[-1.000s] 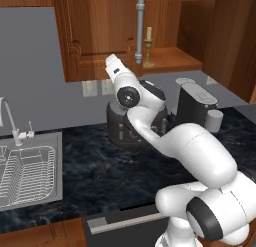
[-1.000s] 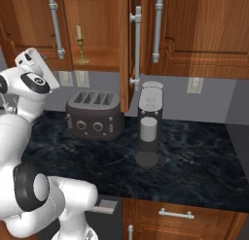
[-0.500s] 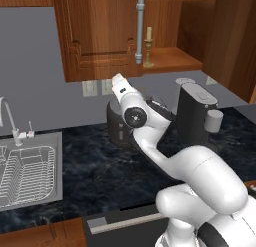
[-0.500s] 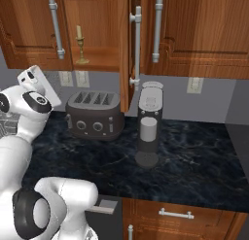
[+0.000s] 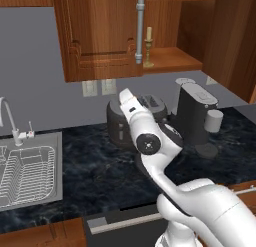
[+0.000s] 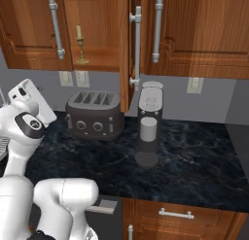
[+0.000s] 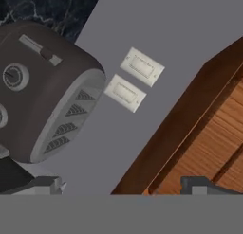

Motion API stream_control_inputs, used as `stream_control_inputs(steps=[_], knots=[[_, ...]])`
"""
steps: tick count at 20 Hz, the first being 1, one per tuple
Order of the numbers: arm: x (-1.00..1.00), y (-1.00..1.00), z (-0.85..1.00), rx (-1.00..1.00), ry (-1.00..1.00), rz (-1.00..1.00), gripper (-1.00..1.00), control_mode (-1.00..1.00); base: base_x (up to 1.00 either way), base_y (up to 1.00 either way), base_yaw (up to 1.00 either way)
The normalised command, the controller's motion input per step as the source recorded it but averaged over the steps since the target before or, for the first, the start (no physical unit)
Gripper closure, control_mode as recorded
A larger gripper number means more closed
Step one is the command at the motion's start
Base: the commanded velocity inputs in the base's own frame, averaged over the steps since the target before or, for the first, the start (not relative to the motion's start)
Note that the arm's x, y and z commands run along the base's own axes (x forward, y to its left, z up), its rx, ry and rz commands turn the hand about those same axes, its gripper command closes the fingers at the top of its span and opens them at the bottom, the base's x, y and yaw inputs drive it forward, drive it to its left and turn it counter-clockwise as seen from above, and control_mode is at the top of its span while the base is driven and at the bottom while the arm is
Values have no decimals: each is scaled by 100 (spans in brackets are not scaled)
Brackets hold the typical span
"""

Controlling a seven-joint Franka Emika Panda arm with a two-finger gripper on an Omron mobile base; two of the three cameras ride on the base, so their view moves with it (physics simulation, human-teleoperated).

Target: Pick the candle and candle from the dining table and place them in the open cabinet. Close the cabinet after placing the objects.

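A kitchen wall of reddish cabinets over a black marble counter [image 6: 194,161]. The taper candle [image 6: 79,43] stands inside the open cabinet [image 6: 99,57]. Below it sit the toaster [image 6: 95,114] and coffee machine [image 6: 148,125]. The arm has dropped lower than a second ago, its tool [image 7: 122,186] spread wide and empty, apparently free to fetch the candle.

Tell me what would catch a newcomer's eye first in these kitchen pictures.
The white robot arm fills the foreground, bent over the black marble counter. Above, the wooden cabinet stands open with a slim candle on a gold candlestick on its shelf. Below sit a dark toaster and a coffee machine.
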Motion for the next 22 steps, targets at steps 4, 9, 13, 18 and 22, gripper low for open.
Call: stream_control_inputs(steps=[4, 9, 13, 18, 22], knots=[[-66, 0, 34, 0, -7, 0, -100, -100, 0, 0, 0], [-57, -2, 37, 3, -2, 0, -100, -100, 0, 0, 0], [-33, -8, 32, 7, 2, -4, -100, -100, 0, 0, 0], [-43, -26, 30, 11, 10, -12, -100, -100, 0, 0, 0], [-61, -34, 13, 15, 17, -20, -100, -100, 0, 0, 0]])
